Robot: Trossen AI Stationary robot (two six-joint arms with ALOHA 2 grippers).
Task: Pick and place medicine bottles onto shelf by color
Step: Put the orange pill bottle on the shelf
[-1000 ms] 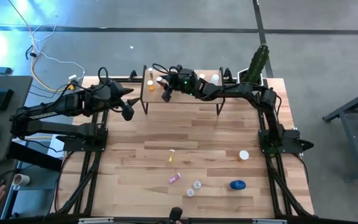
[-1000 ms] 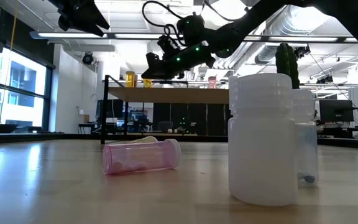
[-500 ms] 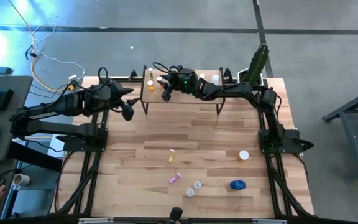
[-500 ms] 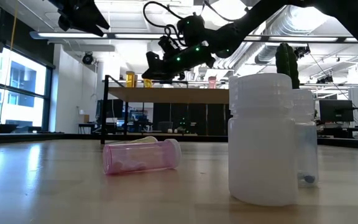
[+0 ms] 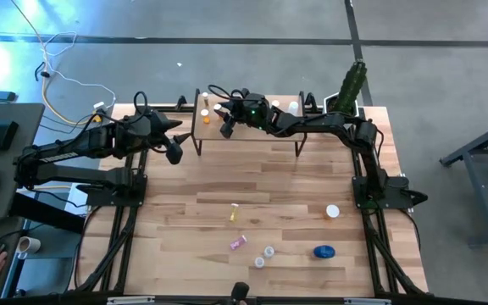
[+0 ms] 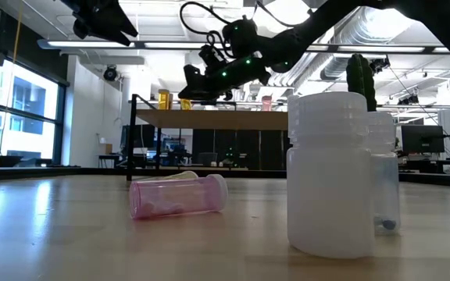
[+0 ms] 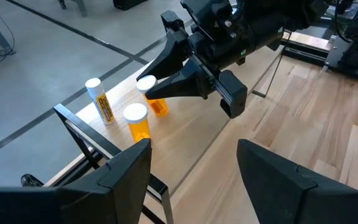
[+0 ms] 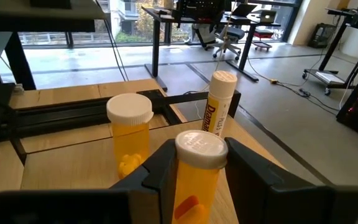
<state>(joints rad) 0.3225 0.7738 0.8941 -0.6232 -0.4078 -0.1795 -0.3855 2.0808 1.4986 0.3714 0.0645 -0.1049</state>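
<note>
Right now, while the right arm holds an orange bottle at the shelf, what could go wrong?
1. The right end effector grips an orange bottle close beside a standing orange bottle and a tall yellowish bottle; opening or pulling back carelessly may topple them.
2. They stand near one end of the shelf, so a knocked bottle could roll off.
3. The left end effector waits open just beyond that end; both arms could collide.

1. You can read printed text only on the slim yellow tube with the white cap [image 8: 219, 106], which stands on the shelf [image 8: 67, 158]. The dark letters run along its yellow label and look like "Draman", but the end is cut off.
2. In the left wrist view the same tube [image 7: 99, 101] shows a label, too small to read.
</note>
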